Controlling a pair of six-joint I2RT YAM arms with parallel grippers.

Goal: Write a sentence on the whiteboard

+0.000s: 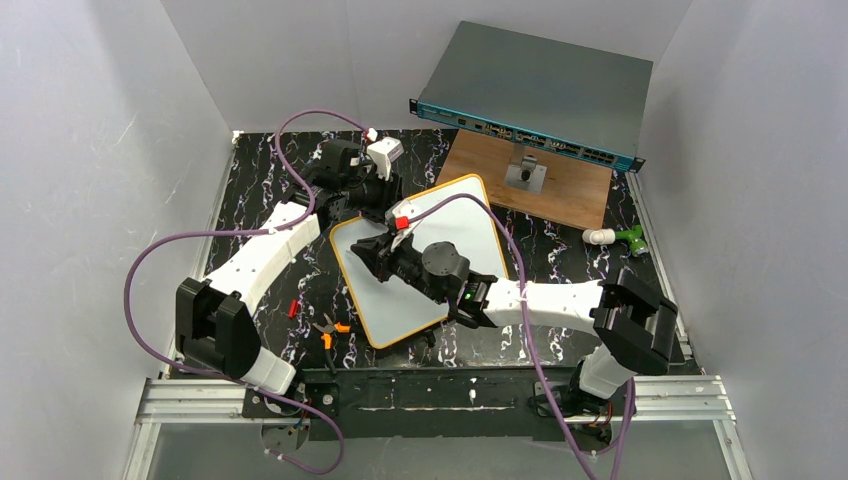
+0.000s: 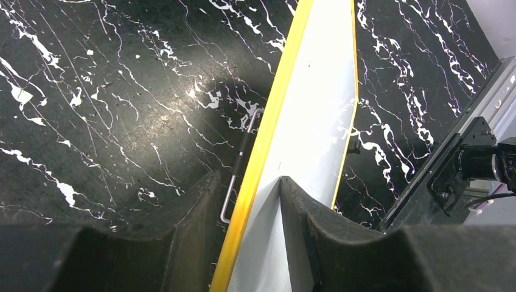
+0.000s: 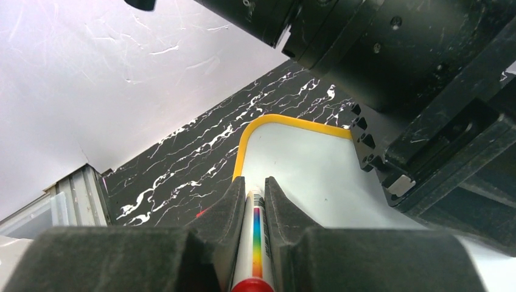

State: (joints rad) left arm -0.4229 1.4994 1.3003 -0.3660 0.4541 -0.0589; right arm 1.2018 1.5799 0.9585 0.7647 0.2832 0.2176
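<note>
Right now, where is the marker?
In the right wrist view, the marker sits clamped in the right claw, over the whiteboard near its rounded, orange-rimmed corner.

Whiteboard (image 1: 385, 300): face is seen as smooth satin white with a faint sheen; rim is read as glossy orange-yellow plastic. Tabletop (image 2: 122, 121) is finished in a black marble pattern with white veins, semi-gloss, with fine scratches and a soft glare. Pads (image 2: 188, 231) of left gripper (image 2: 249, 182) and of right gripper (image 3: 254, 185) are seen as matt black, grainy, foam- or rubber-like. Marker (image 3: 255, 243) barrel is taken as smooth glossy white plastic, rainbow stripe printed on, end glossy red. Arm shells (image 1: 265, 255) are moulded in smooth white plastic. Rack box (image 1: 540, 85) top is read as matt grey sheet metal; plank (image 1: 575, 195) under it as matt brown wood. Rails (image 1: 200, 395) are read as bare aluminium. Wall (image 3: 91, 73) is seen as matt white, scuffed.
</note>
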